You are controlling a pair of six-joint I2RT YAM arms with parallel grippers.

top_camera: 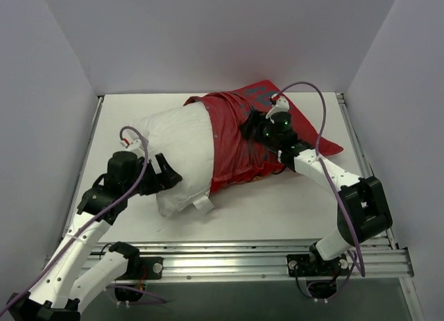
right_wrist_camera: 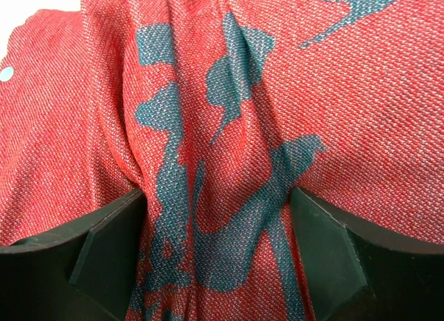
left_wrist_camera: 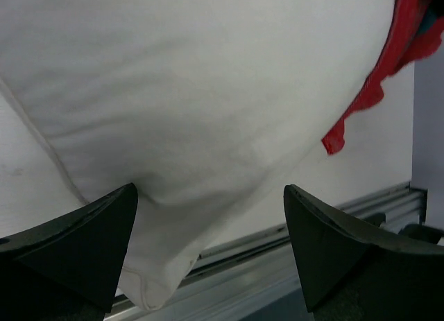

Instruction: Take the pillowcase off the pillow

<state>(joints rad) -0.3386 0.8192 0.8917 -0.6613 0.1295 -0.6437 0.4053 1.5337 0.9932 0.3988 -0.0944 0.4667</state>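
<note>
The white pillow (top_camera: 177, 144) lies across the table, its left half bare. The red pillowcase (top_camera: 232, 144) with grey-blue markings covers its right half and trails to the back right. My left gripper (top_camera: 168, 175) is open at the pillow's near left corner. In the left wrist view (left_wrist_camera: 210, 196) the pillow (left_wrist_camera: 208, 92) bulges between the fingers and touches the left one. My right gripper (top_camera: 251, 125) sits on top of the pillowcase. In the right wrist view (right_wrist_camera: 216, 203) its jaws stand wide, with a bunched fold of pillowcase (right_wrist_camera: 208, 161) between them.
A white fabric tag sticks out of the pillow's near edge. The metal rail (top_camera: 243, 255) runs along the table's near edge. White walls (top_camera: 62, 113) enclose the table on the left, back and right. A white snap (right_wrist_camera: 5, 73) shows on the pillowcase edge.
</note>
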